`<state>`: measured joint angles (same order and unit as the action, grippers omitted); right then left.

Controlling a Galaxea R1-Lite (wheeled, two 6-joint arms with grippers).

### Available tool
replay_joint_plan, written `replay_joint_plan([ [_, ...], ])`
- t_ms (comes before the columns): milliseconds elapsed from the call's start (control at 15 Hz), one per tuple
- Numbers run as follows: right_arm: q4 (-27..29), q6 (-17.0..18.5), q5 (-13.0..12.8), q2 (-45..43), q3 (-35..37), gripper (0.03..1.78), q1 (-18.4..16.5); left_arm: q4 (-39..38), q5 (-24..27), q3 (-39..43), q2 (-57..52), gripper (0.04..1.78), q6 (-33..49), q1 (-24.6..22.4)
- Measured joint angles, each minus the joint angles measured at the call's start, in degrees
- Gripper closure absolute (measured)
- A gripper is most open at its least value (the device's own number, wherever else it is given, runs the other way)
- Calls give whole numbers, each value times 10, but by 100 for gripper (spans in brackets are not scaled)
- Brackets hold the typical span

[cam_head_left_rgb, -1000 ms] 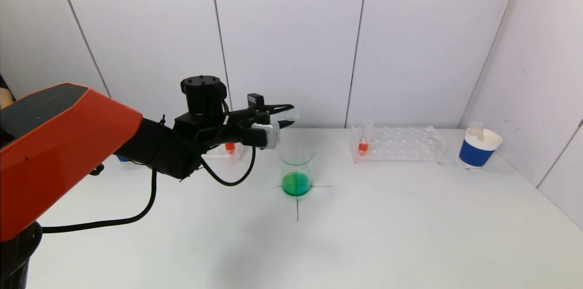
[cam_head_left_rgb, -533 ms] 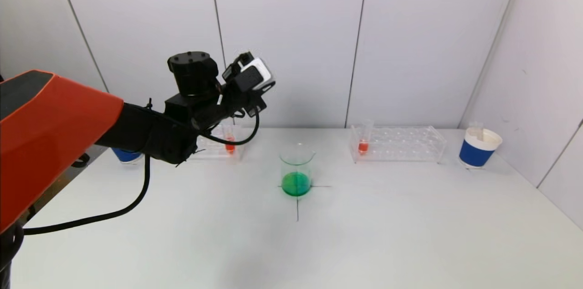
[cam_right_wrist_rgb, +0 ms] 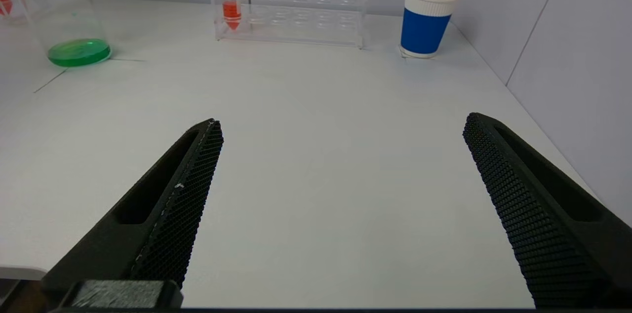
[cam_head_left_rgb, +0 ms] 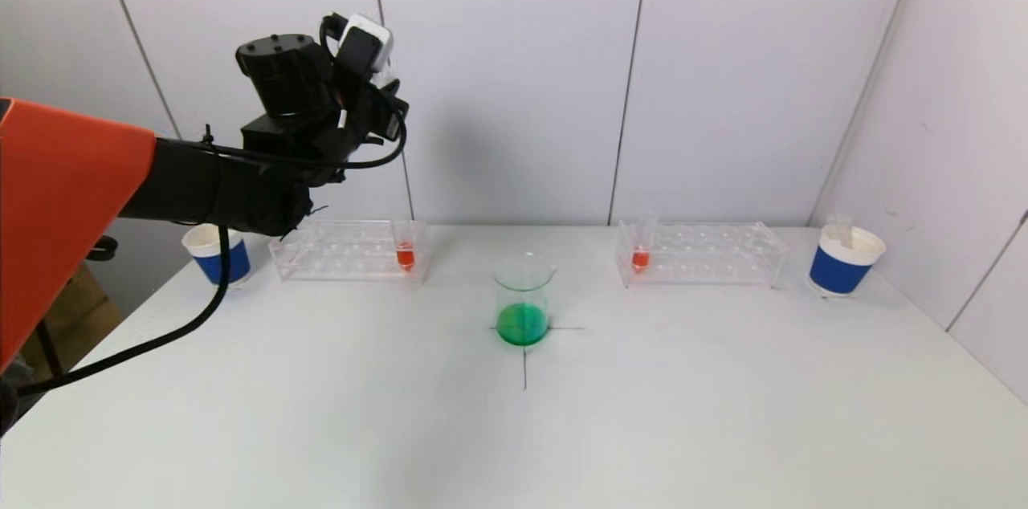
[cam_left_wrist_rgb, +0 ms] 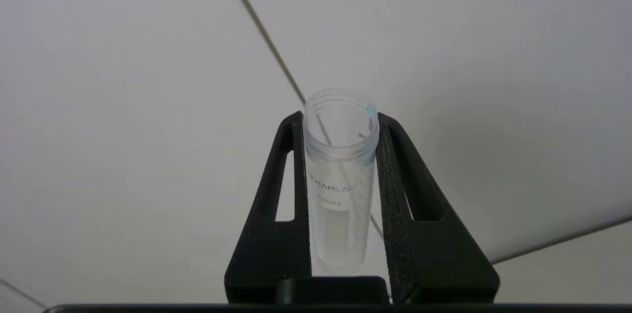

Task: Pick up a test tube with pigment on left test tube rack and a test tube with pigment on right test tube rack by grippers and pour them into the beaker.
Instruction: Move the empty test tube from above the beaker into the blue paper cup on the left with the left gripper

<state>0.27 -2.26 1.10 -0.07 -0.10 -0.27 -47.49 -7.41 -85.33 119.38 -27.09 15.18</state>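
Observation:
My left gripper [cam_left_wrist_rgb: 340,116] is shut on a clear, empty test tube [cam_left_wrist_rgb: 339,184], mouth pointing up. In the head view the left wrist [cam_head_left_rgb: 321,91] is raised high above the left rack [cam_head_left_rgb: 349,254], which holds a red-pigment tube [cam_head_left_rgb: 405,249]. The beaker [cam_head_left_rgb: 523,300] with green liquid stands at the table's centre. The right rack [cam_head_left_rgb: 703,254] holds a red-pigment tube [cam_head_left_rgb: 641,249]. My right gripper [cam_right_wrist_rgb: 343,120] is open and empty, low over the table, well short of the right rack [cam_right_wrist_rgb: 291,14].
A blue-and-white paper cup [cam_head_left_rgb: 217,252] stands left of the left rack. Another cup [cam_head_left_rgb: 847,260] stands right of the right rack with a tube in it. White wall panels close the back and the right side.
My left arm has lifted from beside the beaker's mouth up and to the left, turning the empty tube from lying sideways to mouth-up. The right arm has not moved.

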Motion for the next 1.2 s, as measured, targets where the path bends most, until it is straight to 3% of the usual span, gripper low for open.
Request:
replay_joint_plan([
  [533, 0, 0, 0, 0, 0, 4, 0, 7, -113, 25, -17, 139, 43, -62],
  [1200, 0, 0, 0, 0, 0, 4, 0, 18, -153, 40, -14, 139, 90, -188],
])
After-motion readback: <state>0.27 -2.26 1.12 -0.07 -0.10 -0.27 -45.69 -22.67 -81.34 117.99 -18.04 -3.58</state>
